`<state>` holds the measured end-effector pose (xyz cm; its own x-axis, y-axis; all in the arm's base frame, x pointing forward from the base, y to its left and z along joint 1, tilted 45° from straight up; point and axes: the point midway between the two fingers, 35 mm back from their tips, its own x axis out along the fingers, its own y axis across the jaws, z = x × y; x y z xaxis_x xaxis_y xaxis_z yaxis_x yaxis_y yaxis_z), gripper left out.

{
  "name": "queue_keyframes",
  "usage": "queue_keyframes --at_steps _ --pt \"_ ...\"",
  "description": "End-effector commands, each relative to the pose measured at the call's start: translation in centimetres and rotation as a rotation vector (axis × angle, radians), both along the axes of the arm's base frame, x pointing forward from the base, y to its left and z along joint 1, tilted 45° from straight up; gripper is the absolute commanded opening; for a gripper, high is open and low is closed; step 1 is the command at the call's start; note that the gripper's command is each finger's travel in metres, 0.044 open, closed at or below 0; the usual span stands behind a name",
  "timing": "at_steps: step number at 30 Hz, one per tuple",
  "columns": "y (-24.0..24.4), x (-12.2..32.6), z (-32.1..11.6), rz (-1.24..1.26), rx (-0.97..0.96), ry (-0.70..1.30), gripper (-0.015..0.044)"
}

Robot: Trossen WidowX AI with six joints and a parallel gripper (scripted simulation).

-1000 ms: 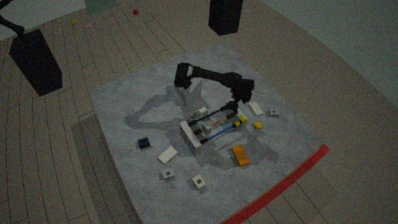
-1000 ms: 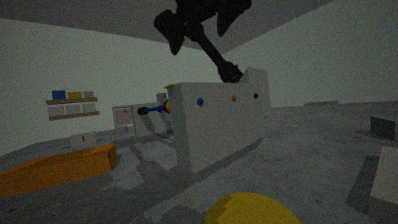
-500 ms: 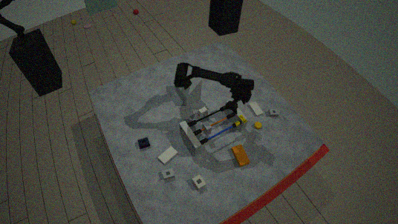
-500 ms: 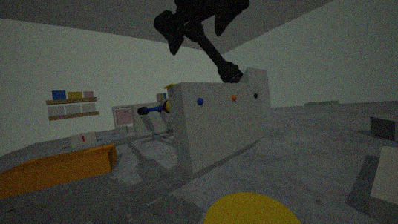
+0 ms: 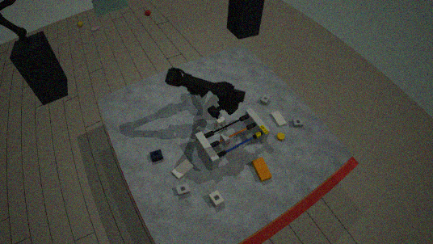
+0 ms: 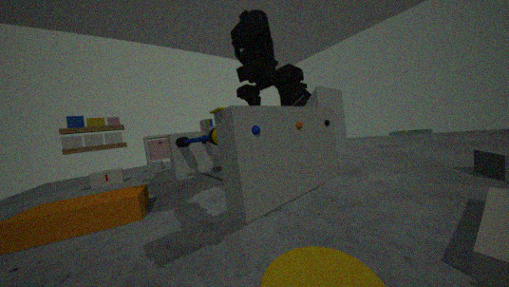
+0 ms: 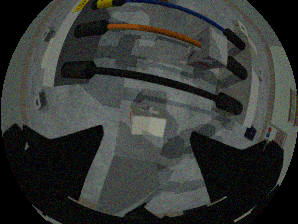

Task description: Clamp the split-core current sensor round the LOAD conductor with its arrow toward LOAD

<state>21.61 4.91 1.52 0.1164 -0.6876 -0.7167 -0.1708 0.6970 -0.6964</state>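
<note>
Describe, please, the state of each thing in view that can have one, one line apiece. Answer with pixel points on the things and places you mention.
hand [image 5: 221, 111] [image 7: 148, 133]: open, nothing between its fingers
black cable [image 5: 227, 126] [image 7: 155, 79]: strung between the two white end walls
orange cable [image 5: 239, 132] [image 7: 150, 29]: strung likewise, a pale block at it
blue cable [image 5: 241, 145] [image 7: 182, 10]: strung likewise
orange block [image 5: 262, 169] [image 6: 95, 209]: lying flat
</note>
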Motion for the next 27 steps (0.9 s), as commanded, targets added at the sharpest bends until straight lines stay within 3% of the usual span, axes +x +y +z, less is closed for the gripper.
queue_keyframes --at_steps 1,27 --pt "-1.5 -1.8 0.3 -0.053 -0.01 0.0 0.044" --pt "-3.9 -1.3 -2.3 -0.051 -0.008 -0.001 0.044"
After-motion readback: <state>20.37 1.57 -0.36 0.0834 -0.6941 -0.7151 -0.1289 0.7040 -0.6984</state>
